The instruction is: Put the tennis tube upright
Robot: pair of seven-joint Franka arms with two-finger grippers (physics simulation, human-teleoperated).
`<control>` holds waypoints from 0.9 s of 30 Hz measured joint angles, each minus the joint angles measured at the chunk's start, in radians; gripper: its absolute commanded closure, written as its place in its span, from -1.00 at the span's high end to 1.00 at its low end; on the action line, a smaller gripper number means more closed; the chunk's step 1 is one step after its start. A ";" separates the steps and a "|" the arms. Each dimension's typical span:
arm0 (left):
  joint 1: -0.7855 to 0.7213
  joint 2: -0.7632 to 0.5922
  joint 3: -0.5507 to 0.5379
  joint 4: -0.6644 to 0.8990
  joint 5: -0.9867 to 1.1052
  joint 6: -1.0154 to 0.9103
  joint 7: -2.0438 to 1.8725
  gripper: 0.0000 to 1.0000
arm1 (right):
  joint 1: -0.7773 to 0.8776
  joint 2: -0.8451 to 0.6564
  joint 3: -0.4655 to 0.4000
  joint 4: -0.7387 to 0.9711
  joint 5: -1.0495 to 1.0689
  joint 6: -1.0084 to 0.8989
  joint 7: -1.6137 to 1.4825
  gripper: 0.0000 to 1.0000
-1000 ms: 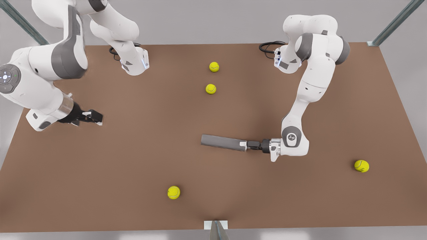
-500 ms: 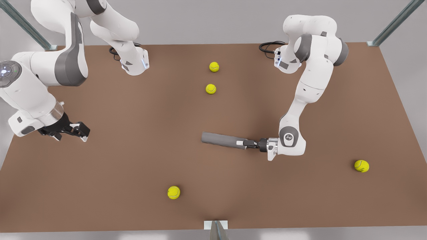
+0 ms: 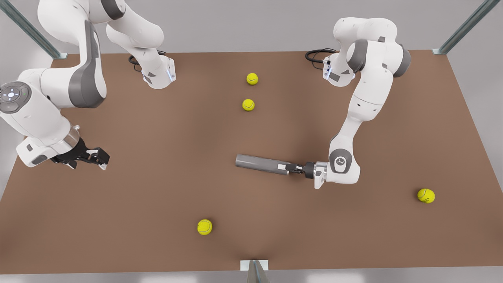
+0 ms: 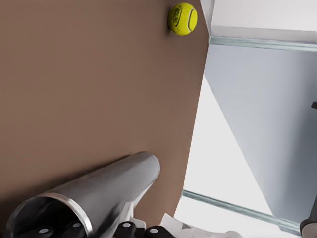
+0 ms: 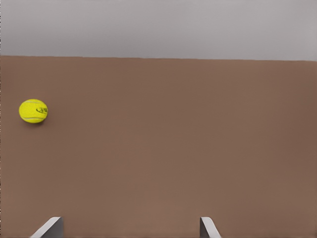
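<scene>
Front view: the tennis tube (image 3: 257, 164) lies flat on the brown tabletop (image 3: 157, 196), a little toward 3 o'clock of the centre; the left hand (image 3: 283, 169) is clenched on its 3 o'clock end, one finger inside the rim; the right hand (image 3: 101, 158) hovers well apart near the 9 o'clock edge, fingers spread and grasping nothing; four tennis balls lie loose, two (image 3: 252, 78) (image 3: 248, 104) toward 12 o'clock, one (image 3: 204, 226) toward 6 o'clock, one (image 3: 426, 195) toward 4 o'clock. Left wrist view: the tube (image 4: 99, 193) shows its open, thin-rimmed mouth just beside the dark fingers (image 4: 44, 231); a ball (image 4: 182, 19) rests near the tabletop's edge. Right wrist view: two pale fingertips (image 5: 49, 228) stand wide apart over bare tabletop; one ball (image 5: 33, 110) lies beyond.
</scene>
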 measured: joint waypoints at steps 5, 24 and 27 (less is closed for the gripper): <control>0.003 -0.008 0.000 0.002 0.014 -0.016 0.000 -0.45 | 0.002 0.012 0.000 0.001 -0.003 0.002 0.001 1.00; 0.006 -0.065 0.008 0.005 0.075 -0.044 -0.051 -0.57 | 0.028 0.032 -0.001 0.003 -0.005 0.003 0.005 1.00; 0.008 -0.092 0.017 0.005 0.101 -0.044 -0.092 -0.57 | 0.034 0.032 -0.002 0.003 -0.005 0.003 0.005 1.00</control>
